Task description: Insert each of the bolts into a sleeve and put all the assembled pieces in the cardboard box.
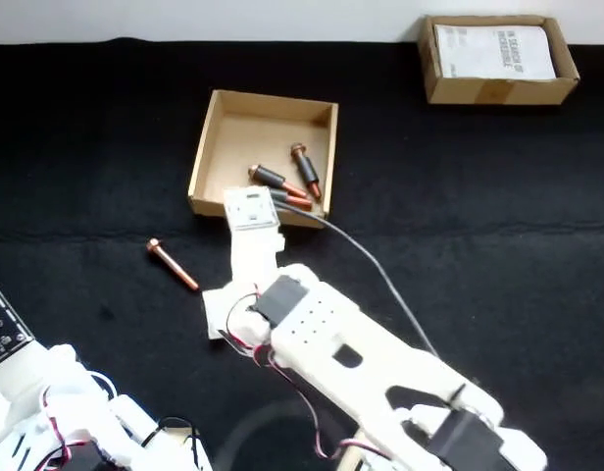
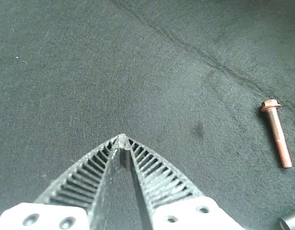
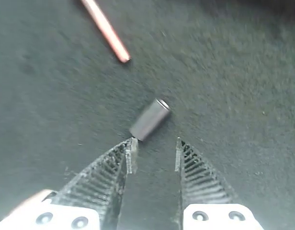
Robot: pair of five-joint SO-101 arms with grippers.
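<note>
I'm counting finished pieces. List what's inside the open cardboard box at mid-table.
The cardboard box holds one sleeved bolt, a second sleeved bolt beside it, and a third sleeved bolt partly showing by the near wall. A white arm part covers its rest.

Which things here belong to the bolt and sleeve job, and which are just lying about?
For the job: loose bolt, sleeve, open cardboard box, assembled pieces inside it.
Lying about: second box, paper sheet in it.
</note>
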